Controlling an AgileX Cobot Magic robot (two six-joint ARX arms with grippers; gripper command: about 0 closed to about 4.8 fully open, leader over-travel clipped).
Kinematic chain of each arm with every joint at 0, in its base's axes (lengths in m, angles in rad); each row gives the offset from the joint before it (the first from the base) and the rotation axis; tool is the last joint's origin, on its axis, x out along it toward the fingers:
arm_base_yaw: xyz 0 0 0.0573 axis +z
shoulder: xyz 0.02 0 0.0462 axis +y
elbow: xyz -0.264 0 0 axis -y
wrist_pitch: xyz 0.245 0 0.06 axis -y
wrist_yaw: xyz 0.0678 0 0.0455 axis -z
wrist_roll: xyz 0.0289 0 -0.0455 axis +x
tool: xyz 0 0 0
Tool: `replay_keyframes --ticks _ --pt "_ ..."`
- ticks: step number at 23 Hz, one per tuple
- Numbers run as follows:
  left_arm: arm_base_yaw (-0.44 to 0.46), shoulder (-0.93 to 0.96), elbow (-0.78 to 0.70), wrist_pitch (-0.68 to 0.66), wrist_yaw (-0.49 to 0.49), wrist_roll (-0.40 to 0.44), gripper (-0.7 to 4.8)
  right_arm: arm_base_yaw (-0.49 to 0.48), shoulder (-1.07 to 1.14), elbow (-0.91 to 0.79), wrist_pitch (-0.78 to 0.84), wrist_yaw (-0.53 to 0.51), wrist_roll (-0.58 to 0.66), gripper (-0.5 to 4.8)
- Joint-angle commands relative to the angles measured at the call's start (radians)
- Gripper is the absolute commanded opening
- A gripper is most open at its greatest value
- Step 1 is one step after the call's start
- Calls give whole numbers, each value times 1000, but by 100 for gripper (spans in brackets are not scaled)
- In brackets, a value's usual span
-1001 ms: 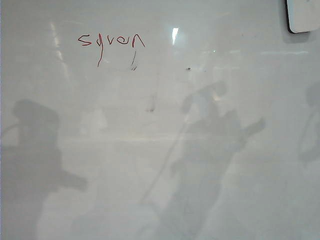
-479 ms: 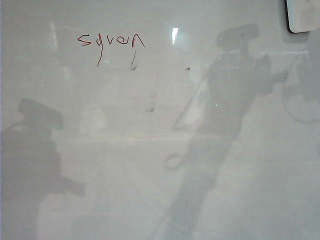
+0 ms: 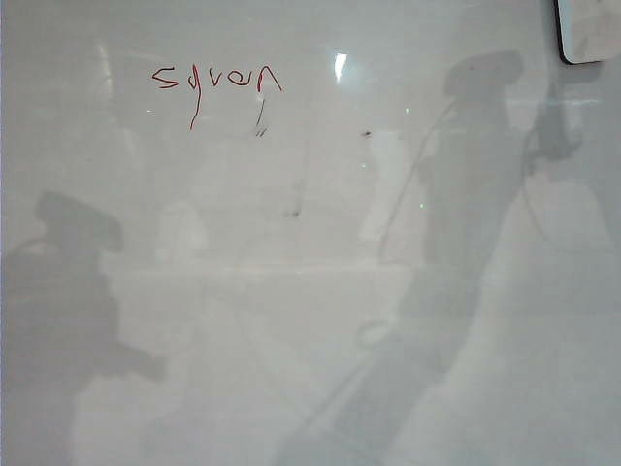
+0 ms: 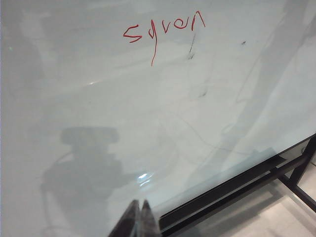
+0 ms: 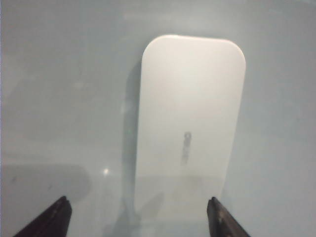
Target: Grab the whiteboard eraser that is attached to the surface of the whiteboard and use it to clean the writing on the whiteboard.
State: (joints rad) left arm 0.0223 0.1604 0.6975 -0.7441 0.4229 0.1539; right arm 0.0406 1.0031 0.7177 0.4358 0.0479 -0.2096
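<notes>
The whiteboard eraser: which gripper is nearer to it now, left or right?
Right. The right gripper is open, fingertips either side of the whiteboard eraser. The left gripper, shut, is far off, low on the whiteboard.

One whiteboard [image 3: 320,388] fills the exterior view, bearing one red line of writing [image 3: 215,80] and one whiteboard eraser [image 3: 592,29] at its corner; two hands show, the left hand [image 4: 138,217] and the right hand [image 5: 137,217], one per wrist view
</notes>
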Motion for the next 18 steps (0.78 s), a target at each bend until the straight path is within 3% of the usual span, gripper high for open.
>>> replay_keyframes --ticks 1,11,18 --pt "0 0 4 12 4 3 -2 -16 45 6 124 10 4 379" --pt "0 0 4 12 4 3 -2 -68 90 42 137 -8 5 378" --pt "0 0 4 11 4 3 -2 -66 141 113 114 -73 5 383"
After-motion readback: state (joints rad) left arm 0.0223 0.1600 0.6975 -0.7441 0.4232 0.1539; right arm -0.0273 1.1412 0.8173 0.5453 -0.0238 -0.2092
